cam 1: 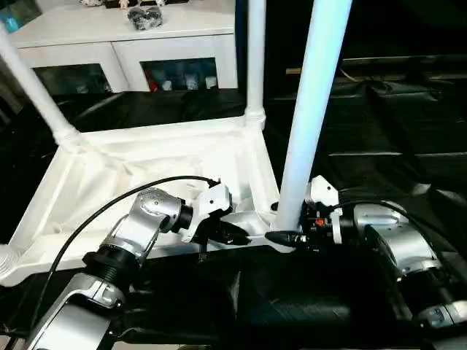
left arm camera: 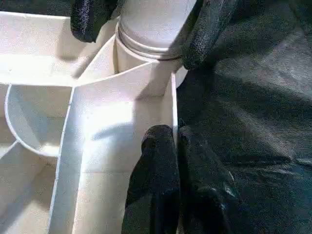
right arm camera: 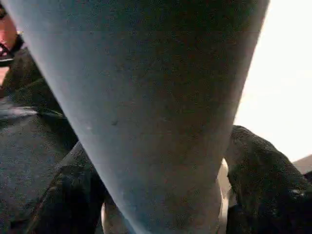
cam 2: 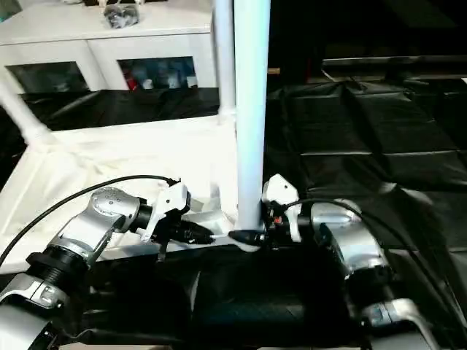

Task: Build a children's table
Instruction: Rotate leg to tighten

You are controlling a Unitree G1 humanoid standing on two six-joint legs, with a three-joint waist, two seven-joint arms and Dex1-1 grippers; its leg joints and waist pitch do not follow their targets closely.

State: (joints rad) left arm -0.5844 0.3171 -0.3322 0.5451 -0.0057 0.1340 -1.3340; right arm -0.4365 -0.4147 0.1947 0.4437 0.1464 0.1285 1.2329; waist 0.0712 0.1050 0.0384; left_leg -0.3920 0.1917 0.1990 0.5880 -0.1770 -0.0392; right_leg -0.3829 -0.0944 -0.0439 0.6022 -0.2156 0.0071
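Leg upright in tabletop corner | right tool straddles base

A white cabinet with glass doors stands along the far side; small items rest on its top. Black, creased sheeting covers the work surface. The area beyond is dark.

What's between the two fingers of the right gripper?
The near leg, at its base by the tabletop socket, one finger each side; the right wrist view shows it.
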